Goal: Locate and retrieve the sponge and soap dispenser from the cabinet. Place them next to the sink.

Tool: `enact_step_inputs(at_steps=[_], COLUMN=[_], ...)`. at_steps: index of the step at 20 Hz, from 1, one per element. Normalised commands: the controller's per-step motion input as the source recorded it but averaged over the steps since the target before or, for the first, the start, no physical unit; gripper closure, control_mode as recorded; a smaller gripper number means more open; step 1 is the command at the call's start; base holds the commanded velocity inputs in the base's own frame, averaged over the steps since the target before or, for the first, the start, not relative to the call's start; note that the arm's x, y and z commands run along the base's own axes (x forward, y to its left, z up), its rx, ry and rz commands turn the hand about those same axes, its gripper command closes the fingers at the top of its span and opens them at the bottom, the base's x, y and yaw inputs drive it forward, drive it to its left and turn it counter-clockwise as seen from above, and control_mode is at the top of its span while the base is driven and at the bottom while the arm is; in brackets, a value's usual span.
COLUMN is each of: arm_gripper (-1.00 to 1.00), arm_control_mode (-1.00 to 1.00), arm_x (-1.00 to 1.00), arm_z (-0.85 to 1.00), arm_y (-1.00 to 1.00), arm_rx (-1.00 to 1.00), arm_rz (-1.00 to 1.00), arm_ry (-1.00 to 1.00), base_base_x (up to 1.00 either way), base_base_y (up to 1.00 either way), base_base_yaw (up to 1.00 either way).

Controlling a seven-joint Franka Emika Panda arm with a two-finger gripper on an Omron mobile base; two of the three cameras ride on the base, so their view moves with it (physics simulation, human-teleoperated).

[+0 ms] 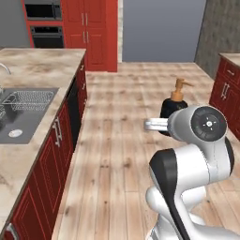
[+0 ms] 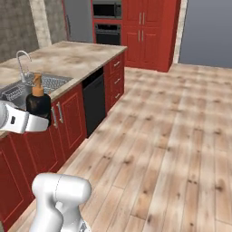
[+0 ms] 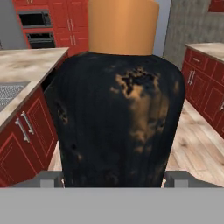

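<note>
The soap dispenser [image 3: 118,118], a squat black bottle with a tan-orange pump top, stands upright between the fingers of my gripper [image 3: 114,179], which is shut on its lower body. From the base cameras the soap dispenser [image 1: 171,107] [image 2: 38,102] hangs in the air over the wooden floor, in front of the counter, with the gripper [image 1: 165,123] [image 2: 41,118] around its base. The sink [image 1: 18,123] [image 2: 12,92] is recessed in the counter to the left, with a chrome faucet [image 2: 21,61] and a wire rack [image 1: 29,100] in it. The sponge and the cabinet are out of view.
A beige stone counter [image 1: 44,63] runs over red base cupboards [image 1: 49,159] and a black dishwasher [image 2: 94,106]. Built-in ovens [image 1: 43,21] and tall red cupboards [image 1: 91,33] stand at the far end. Another red counter unit [image 1: 227,82] is on the right. Open wooden floor [image 1: 122,140] lies between.
</note>
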Motion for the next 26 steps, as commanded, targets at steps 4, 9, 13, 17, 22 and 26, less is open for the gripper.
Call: enact_step_inputs(at_steps=[4,9,13,17,22,26], arm_gripper=[1.00,1.00,1.00,1.00,1.00,1.00], arm_control_mode=[1.00,1.00,1.00,1.00,1.00,1.00], arm_x=[0.00,0.00,0.00,0.00,0.00,0.00], arm_z=[0.00,0.00,0.00,0.00,0.00,0.00], arm_y=[0.00,0.00,0.00,0.00,0.00,0.00], arm_rx=[0.00,0.00,0.00,0.00,0.00,0.00], arm_rz=[0.00,0.00,0.00,0.00,0.00,0.00], arm_ry=[0.00,0.00,0.00,0.00,0.00,0.00], base_base_x=[0.93,0.55,0.07,0.00,0.00,0.03], base_base_y=[0.26,0.01,0.21,0.46,0.43,0.55], base_base_yaw=[0.18,0.37,0.44,0.41,0.40,0.36])
